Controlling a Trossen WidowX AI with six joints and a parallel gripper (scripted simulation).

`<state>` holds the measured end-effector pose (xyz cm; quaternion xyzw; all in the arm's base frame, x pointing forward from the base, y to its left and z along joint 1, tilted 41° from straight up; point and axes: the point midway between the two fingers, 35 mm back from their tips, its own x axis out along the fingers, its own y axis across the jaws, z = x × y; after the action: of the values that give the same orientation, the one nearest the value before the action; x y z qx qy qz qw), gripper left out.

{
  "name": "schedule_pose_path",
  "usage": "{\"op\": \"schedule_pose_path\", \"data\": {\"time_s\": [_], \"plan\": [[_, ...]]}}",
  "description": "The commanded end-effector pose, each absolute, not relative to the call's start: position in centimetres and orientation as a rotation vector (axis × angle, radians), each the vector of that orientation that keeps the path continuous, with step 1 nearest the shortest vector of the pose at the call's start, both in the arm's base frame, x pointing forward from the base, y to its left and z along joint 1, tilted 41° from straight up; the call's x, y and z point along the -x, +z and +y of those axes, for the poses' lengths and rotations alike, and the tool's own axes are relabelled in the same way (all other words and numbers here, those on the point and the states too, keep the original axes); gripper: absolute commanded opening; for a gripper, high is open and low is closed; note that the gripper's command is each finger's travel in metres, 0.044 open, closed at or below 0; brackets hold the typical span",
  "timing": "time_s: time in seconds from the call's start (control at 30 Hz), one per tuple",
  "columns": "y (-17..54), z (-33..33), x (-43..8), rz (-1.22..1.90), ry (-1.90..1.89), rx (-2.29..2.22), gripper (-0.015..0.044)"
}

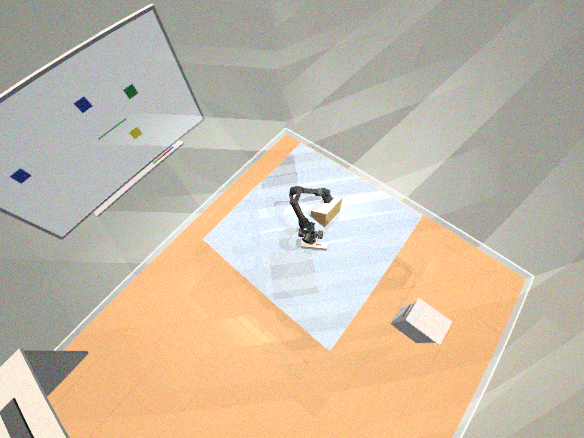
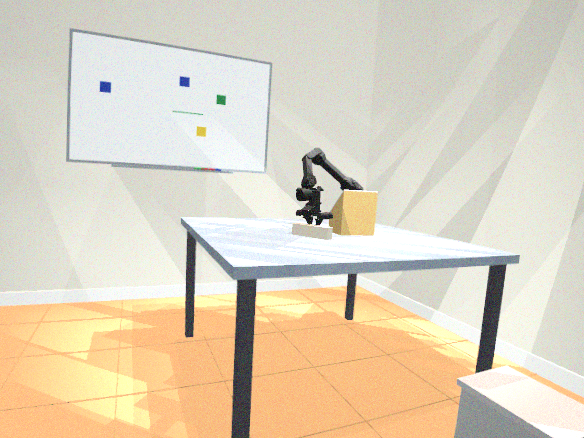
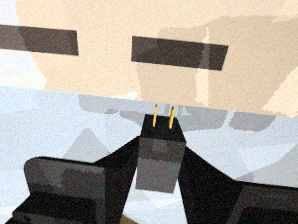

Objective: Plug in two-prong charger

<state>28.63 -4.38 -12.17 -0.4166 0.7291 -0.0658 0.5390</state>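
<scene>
An office-like room, with a whiteboard (image 1: 107,112) (image 2: 150,100) bearing coloured squares.

Around me, pale walls (image 1: 450,125) (image 2: 320,45) carry slanting bands of light, a framed whiteboard (image 1: 55,135) (image 2: 135,115) wears coloured squares, and my dark-legged table (image 1: 350,300) (image 2: 375,266) stands on an orange tiled floor (image 1: 200,380) (image 2: 300,380)
</scene>
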Motion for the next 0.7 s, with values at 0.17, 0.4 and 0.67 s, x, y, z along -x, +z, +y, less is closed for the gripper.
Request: {"op": "schedule_pose_path", "data": {"time_s": [0.17,0.4,0.67], "plan": [[-12.34,-4.33,-28.52,1.739,-0.154,0.987,0.0000],[-12.38,-4.28,-28.61,1.739,-0.154,0.987,0.0000],[-12.47,-4.17,-28.79,1.739,-0.154,0.987,0.0000]]}}
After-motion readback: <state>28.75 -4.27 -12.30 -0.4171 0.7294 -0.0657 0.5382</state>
